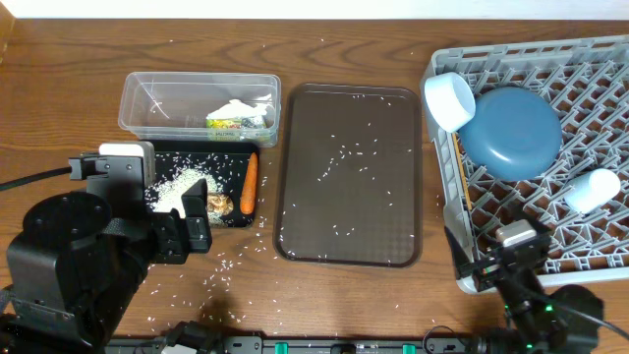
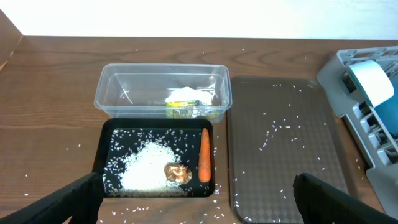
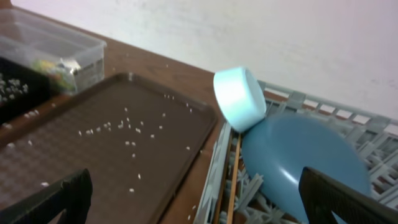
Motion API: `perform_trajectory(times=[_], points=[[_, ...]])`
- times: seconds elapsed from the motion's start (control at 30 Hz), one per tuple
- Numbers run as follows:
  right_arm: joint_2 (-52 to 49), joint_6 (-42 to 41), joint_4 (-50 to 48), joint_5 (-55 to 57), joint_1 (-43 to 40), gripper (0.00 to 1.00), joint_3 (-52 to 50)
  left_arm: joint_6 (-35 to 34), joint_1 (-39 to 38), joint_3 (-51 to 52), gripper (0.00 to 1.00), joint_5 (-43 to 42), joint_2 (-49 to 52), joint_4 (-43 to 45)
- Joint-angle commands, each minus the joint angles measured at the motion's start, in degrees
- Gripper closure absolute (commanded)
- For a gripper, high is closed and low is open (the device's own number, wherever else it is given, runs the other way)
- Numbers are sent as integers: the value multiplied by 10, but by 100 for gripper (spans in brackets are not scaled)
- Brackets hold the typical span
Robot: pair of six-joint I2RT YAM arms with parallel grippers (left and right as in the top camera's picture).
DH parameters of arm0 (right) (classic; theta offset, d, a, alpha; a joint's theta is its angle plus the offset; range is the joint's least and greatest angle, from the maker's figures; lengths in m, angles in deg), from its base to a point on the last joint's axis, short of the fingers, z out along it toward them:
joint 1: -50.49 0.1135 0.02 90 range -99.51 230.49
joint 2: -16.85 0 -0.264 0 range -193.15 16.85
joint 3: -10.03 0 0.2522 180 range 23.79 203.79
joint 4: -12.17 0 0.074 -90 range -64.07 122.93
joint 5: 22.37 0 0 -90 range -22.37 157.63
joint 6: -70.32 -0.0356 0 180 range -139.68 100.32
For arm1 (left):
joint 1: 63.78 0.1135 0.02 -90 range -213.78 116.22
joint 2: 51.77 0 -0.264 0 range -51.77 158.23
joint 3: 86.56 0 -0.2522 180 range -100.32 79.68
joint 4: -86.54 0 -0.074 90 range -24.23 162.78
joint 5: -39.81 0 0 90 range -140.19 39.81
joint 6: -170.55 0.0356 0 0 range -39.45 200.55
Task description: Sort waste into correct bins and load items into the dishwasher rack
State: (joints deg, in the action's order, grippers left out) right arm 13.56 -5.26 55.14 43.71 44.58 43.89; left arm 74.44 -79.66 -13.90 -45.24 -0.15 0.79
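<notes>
The clear tub (image 1: 157,96) holds the yellow-green wrapper (image 1: 234,123) and white napkin (image 2: 186,95). The black tray (image 1: 170,153) in front of it holds a rice pile (image 2: 146,169), the brown lump (image 2: 176,172) and the carrot (image 1: 250,184). The grey rack (image 1: 590,69) at the right holds the blue bowl (image 1: 511,131) upside down, a white cup (image 1: 449,100) on its side, another cup (image 1: 591,190) and chopsticks (image 3: 235,180) along its left edge. No white bowl shows. My left gripper (image 2: 199,205) is open and empty, just in front of the black tray. My right gripper (image 3: 199,205) is open and empty, over the rack's front left corner.
The brown serving tray (image 1: 383,226) lies in the middle between the bins and the rack, sprinkled with rice grains. Loose rice (image 1: 231,261) is scattered on the wooden table around the black tray. The rack's left wall stands close to the serving tray's right edge.
</notes>
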Motion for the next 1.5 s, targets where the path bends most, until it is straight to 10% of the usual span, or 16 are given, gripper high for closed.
perform_trajectory(times=[0.0, 0.47, 1.47], points=[[30, 8, -35, -22, 4, 1, -52, 5, 1, 0, 2, 9, 0, 0], [30, 6, -271, -35, 3, 1, -198, 5, 1, 0, 2, 9, 0, 0], [30, 6, -269, -35, 3, 1, -198, 27, 7, 47, 2, 9, -17, 93]])
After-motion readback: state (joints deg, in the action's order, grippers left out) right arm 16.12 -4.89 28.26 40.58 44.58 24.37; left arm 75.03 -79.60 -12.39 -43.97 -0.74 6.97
